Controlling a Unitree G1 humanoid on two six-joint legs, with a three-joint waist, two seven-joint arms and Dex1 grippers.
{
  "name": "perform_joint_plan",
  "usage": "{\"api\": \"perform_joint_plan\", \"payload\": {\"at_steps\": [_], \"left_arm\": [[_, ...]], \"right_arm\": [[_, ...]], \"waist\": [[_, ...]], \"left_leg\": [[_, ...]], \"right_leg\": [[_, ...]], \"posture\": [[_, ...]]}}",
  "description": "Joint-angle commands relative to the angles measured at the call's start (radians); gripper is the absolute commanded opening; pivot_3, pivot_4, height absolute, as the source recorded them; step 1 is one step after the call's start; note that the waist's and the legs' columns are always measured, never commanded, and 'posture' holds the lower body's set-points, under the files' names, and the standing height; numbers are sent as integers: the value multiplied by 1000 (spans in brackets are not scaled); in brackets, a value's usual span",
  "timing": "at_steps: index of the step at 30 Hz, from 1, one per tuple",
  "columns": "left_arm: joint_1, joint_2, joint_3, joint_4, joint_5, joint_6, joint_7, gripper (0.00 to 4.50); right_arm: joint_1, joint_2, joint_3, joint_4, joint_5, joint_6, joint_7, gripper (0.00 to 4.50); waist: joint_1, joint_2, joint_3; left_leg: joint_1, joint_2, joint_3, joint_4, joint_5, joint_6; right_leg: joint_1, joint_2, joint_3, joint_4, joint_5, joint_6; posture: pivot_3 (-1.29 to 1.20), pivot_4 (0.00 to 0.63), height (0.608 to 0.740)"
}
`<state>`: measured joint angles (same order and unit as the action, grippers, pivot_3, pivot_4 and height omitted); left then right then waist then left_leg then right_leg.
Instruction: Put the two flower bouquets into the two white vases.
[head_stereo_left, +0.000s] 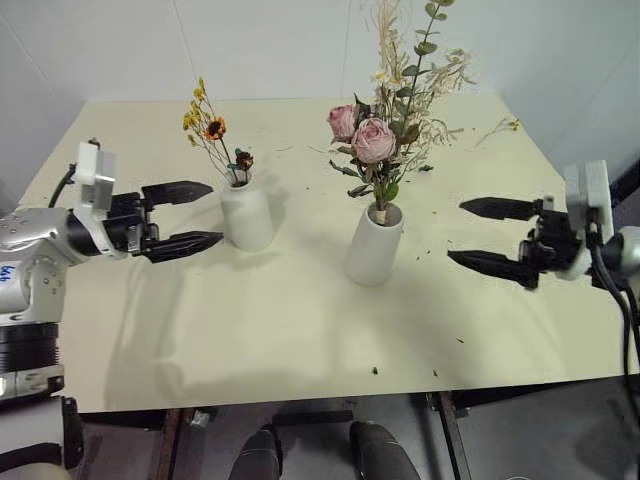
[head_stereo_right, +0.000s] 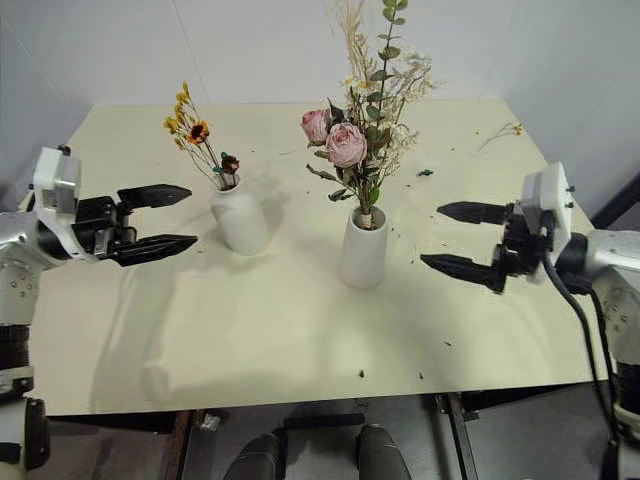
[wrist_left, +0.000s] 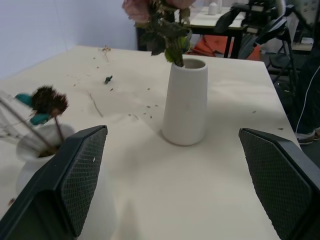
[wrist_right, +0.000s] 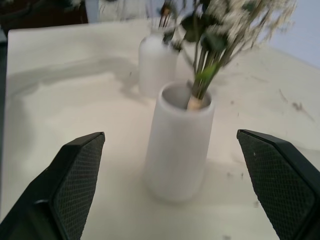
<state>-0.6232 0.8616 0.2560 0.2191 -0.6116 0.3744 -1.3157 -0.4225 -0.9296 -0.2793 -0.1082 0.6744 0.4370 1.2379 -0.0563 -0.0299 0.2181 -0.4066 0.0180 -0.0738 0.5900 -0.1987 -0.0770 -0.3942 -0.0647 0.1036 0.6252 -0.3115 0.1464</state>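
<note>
Pale cream table (head_stereo_left: 300, 340) against a plain white wall; scattered plant scraps on the far right of the top, a loose twig (head_stereo_left: 497, 128) near the far right corner.

Large bouquet (head_stereo_left: 385, 125) — pink roses, green leaves, beige grasses — stands upright with its stems down in the tall tapered vase (head_stereo_left: 374, 244), centre of the table. Small sprig (head_stereo_left: 212, 135) with yellow-orange blooms sits in the rounded narrow-necked vase (head_stereo_left: 246, 213), left of the tall one and slightly farther back. The two vases stand apart, both upright.

Left gripper (head_stereo_left: 183, 216) hangs level just left of the rounded vase, fingers spread wide, nothing between them, not touching the vase. Right gripper (head_stereo_left: 492, 236) hangs right of the tall vase, well apart from it, fingers likewise spread and empty.

Judgement: both bouquets are placed, so the task looks done or all but done; the step in hand is the clearing-off after release. Next move, if any, calls only for drawing both arms away without brushing the tall stems or nudging a vase. The large bouquet is top-heavy and leans a little right; a knock could tip it.

No brand, label or legible writing on the vases or table. A small blue mark on the left arm is too small to read.
</note>
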Motion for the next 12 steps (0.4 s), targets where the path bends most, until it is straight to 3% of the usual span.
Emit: {"api": "perform_joint_plan", "payload": {"at_steps": [1,12], "left_arm": [[-27,11,8,19,13,-32,-14,4500],[28,27,25,61,39,-75,-38,4500]], "right_arm": [[0,-17,-39,33,-25,-76,34,4466],[-10,-43,-37,199,-96,-188,104,4466]], "waist": [[0,0,0],[1,0,0]], "left_leg": [[0,0,0,0,0,0],[0,0,1,1,-1,1]], "right_leg": [[0,0,0,0,0,0],[0,0,1,0,0,0]], "posture": [[0,150,740],[0,150,740]]}}
